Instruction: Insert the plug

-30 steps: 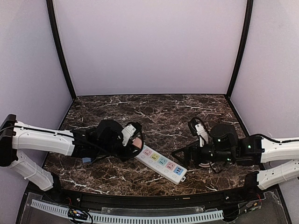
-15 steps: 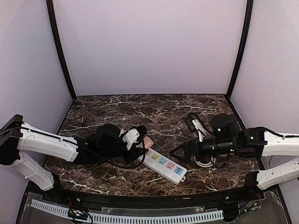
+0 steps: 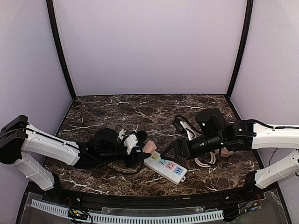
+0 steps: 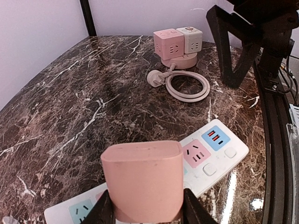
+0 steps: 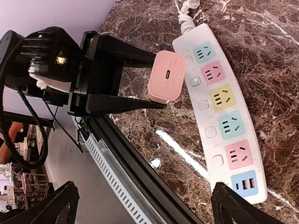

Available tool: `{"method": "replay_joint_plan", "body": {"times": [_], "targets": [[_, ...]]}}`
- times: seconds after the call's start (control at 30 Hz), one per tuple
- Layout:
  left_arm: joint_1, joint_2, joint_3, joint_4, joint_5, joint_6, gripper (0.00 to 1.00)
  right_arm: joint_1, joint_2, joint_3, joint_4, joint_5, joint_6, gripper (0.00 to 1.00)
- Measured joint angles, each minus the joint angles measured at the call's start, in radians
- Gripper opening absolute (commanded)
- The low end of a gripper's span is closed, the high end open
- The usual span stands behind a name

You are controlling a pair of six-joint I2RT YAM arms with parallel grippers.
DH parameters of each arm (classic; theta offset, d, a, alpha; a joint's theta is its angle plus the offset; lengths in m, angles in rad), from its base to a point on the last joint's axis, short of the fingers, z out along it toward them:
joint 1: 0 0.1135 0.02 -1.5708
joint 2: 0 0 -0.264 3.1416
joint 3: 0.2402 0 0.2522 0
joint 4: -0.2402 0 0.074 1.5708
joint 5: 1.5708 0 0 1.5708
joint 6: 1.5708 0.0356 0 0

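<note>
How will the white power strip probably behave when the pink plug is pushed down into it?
The power strip lies flat and looks rigid, so tipping seems unlikely. It rests loose on the glossy marble table, so it may slide.

light: bright, soft, even | glare: white streak on table point(image 5: 180, 140) | shadows: faint | focus: sharp, wrist views wide-angle
</note>
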Motion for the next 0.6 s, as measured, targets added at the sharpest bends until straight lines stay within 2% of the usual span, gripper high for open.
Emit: {"method": "replay_joint_plan", "body": {"times": [0.27,0.6], "targets": [[-0.021,-0.006,-0.031,0.024,0.047,0.015,0.01,0.0,0.123,0.076,-0.023,-0.039,0.047,0.98],[-0.063,-0.038,-0.05,0.024,0.07,0.063,0.01,0.0,0.249,0.195,-0.042,-0.049,0.11,0.92]]}}
